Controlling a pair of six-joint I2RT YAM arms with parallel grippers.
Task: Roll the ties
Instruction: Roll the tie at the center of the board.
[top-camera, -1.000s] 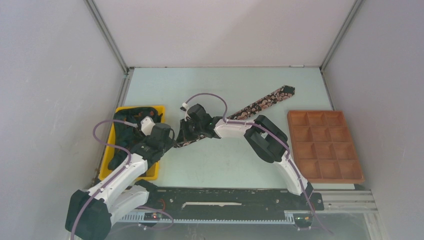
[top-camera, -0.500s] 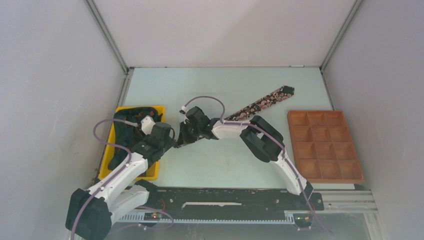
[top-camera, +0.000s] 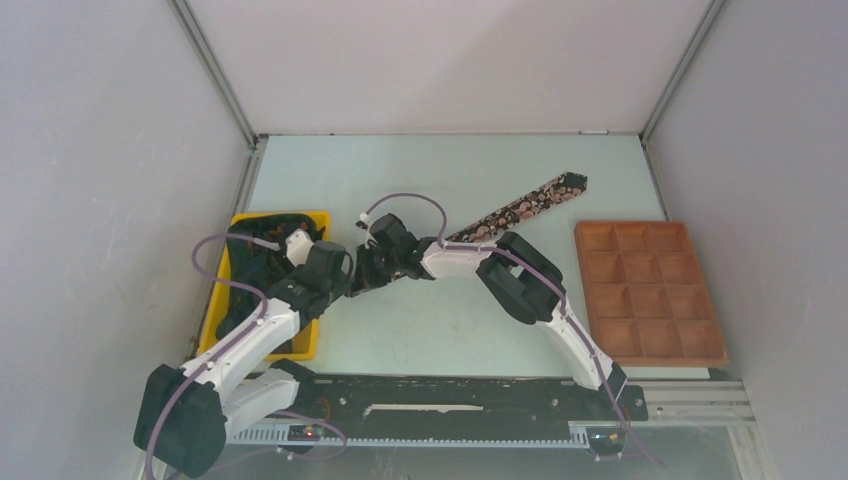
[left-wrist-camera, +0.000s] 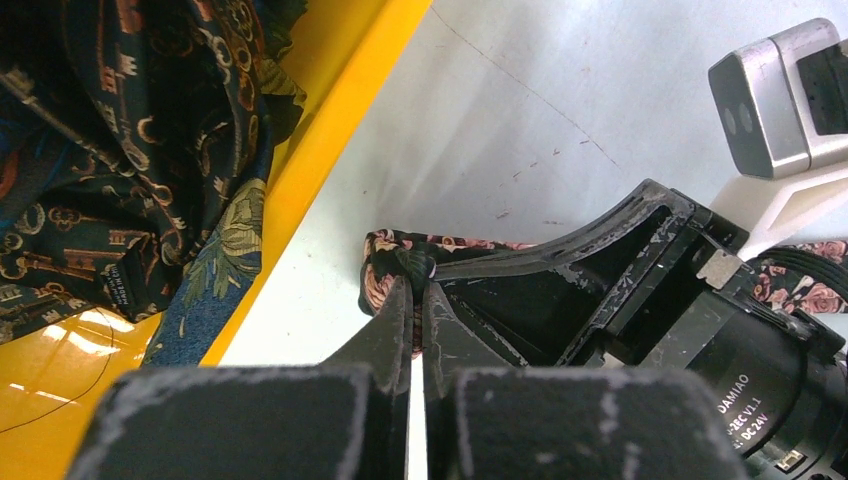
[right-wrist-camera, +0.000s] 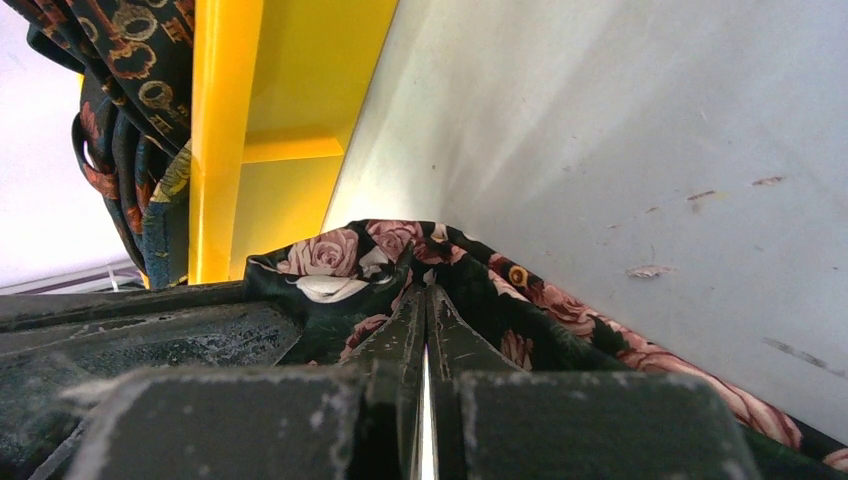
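Pale green tabletop (top-camera: 440, 330), white walls: the left gripper (left-wrist-camera: 412, 292) and right gripper (right-wrist-camera: 425, 297) are both clamped fully shut on the narrow end of the black rose-printed fabric necktie (top-camera: 520, 207), tips almost meeting, just beside the yellow plastic bin (left-wrist-camera: 340, 110). The tie's long axis runs diagonally off to the far right, so the wide end is on the right arm's side. From above, the wrists cover the pinched end, so I can't tell if any roll has started.

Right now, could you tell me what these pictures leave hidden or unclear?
Top view: near end of the tie, under left end effector and right end effector.
Top view: count of bundled ties in yellow bin, left arm overlaps.
Right wrist view: tie's far end, cropped.
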